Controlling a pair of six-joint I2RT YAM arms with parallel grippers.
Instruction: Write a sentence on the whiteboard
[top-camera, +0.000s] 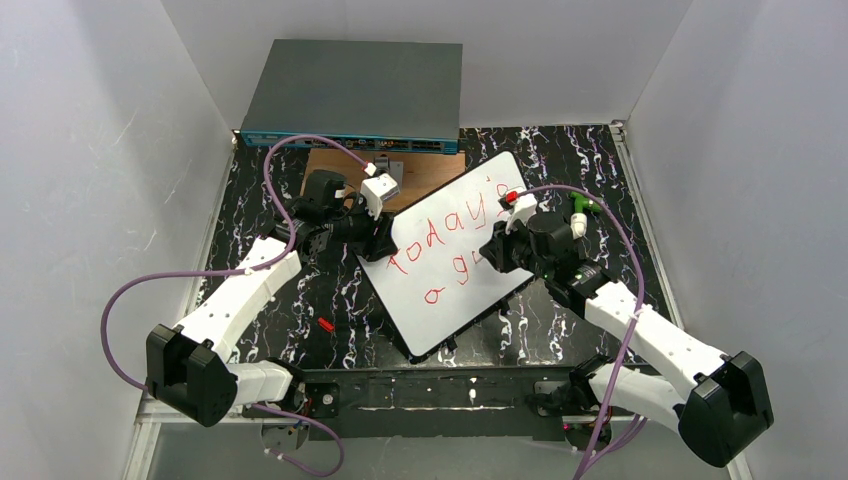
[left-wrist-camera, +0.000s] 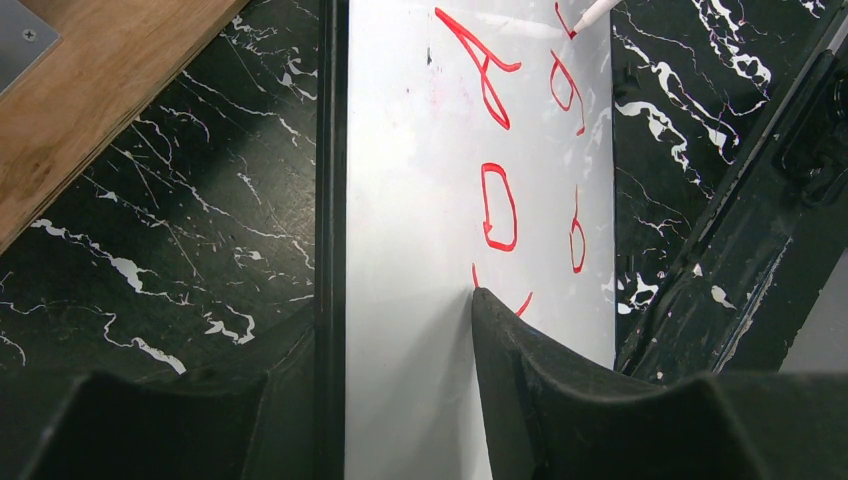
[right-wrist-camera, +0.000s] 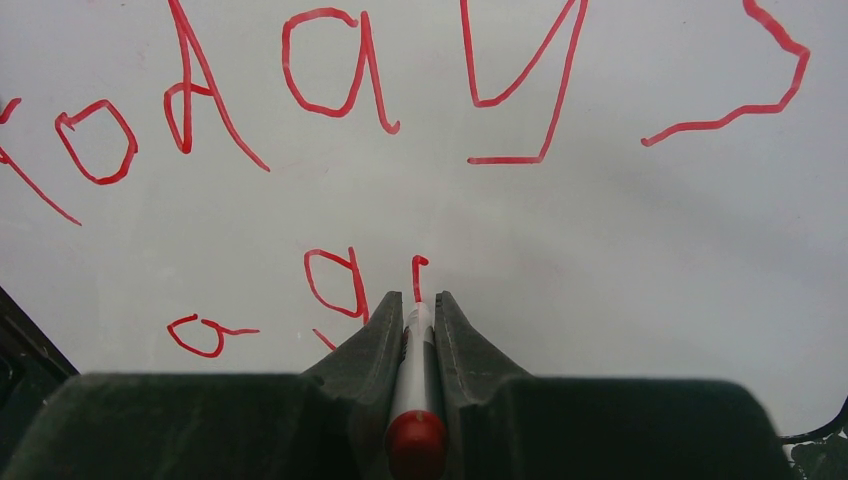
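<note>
From above, the whiteboard (top-camera: 455, 300) lies angled mid-table, and your left gripper (top-camera: 385, 238) pinches its left edge. The lower line has open white to its right before the rim.

Left wrist: the jaws clamp the board's black edge, so brace it firmly.

Right wrist: your right gripper (right-wrist-camera: 417, 298) is pressed together on the red marker (right-wrist-camera: 410, 370), tip at a short stroke. Press lightly.

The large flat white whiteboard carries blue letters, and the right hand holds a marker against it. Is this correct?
No. The letters on the large flat white whiteboard are red, not blue, as the right wrist view shows. The right hand does hold a white marker with a red end against it.
</note>
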